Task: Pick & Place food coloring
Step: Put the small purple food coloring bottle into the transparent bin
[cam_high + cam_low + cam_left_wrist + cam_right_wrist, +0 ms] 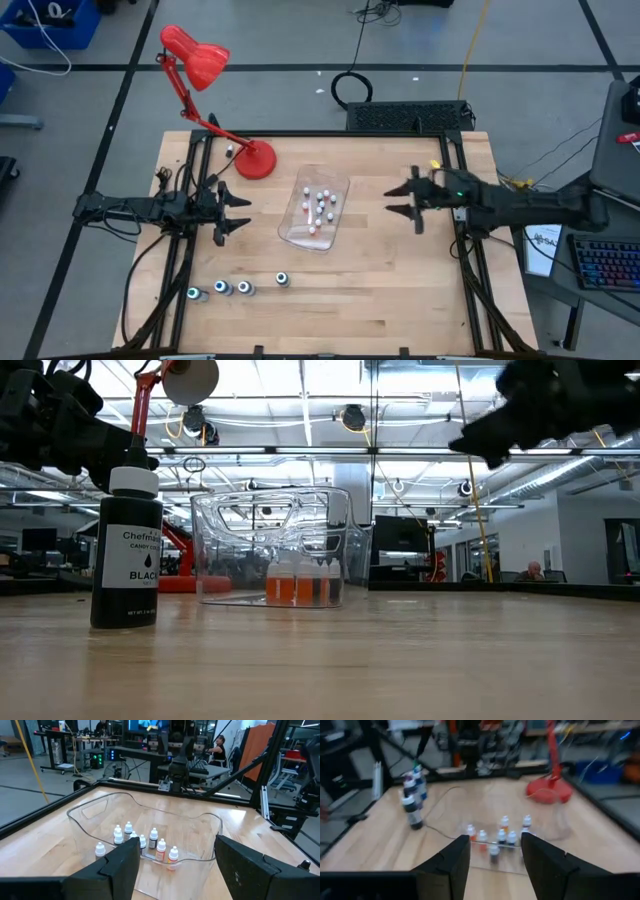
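Note:
Several tiny white-topped food coloring bottles [321, 205] stand inside a clear plastic tub [296, 228] at the table's middle; they also show in the left wrist view [152, 844] and the right wrist view [501, 836]. Larger dark bottles with teal-white tops [221, 289] stand in a row near the table's near-left edge; one stands at the left of the low view [127, 550]. My left gripper [236, 211] hovers open left of the tub. My right gripper [398, 200] hovers open right of the tub. Neither touches anything.
A red desk lamp's base [256, 159] sits on the table just beyond and left of the tub, its arm slanting up to the head [196, 56]. Bare wood lies near the tub's near side. A keyboard [610, 266] sits off the table's right.

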Controlling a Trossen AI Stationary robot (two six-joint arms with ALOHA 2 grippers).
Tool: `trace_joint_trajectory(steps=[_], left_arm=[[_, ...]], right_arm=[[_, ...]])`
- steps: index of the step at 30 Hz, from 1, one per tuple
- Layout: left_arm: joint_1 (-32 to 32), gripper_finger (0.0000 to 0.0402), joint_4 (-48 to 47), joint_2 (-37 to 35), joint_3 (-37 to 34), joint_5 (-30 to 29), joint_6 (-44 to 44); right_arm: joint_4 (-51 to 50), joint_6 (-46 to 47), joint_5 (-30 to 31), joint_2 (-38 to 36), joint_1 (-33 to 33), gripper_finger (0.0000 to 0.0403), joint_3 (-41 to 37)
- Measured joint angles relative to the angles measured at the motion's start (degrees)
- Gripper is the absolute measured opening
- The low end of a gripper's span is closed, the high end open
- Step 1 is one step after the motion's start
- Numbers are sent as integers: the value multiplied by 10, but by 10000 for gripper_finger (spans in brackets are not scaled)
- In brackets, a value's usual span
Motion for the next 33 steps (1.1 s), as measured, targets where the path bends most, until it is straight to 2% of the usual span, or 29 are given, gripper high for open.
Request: trace_joint_trajectory(steps=[4, 10, 15, 21, 23, 27, 29, 31, 33], left_arm=[[0, 253, 0, 0, 0, 0, 0], [0, 253, 0, 0, 0, 0, 0], [0, 253, 46, 0, 0, 0, -1], [0, 253, 64, 0, 0, -2, 1], [0, 253, 68, 0, 0, -27, -8], [0, 253, 22, 2, 0, -73, -88], [3, 253, -6, 13, 4, -140, -151], [13, 252, -83, 27, 35, -211, -214], [30, 253, -185, 47, 95, -253, -276]], right_arm=[[35, 0, 25, -119, -8, 168, -96], [38, -8, 37, -242, -12, 168, -174], [26, -31, 35, -293, -12, 167, -207], [5, -36, 35, -291, -12, 170, -218], [3, -36, 35, -289, -12, 170, -218], [4, -35, 35, -289, -12, 171, -219], [4, -35, 35, -289, -12, 171, -219], [4, -35, 35, -289, -12, 171, -220], [4, -35, 34, -289, -12, 171, -220]])
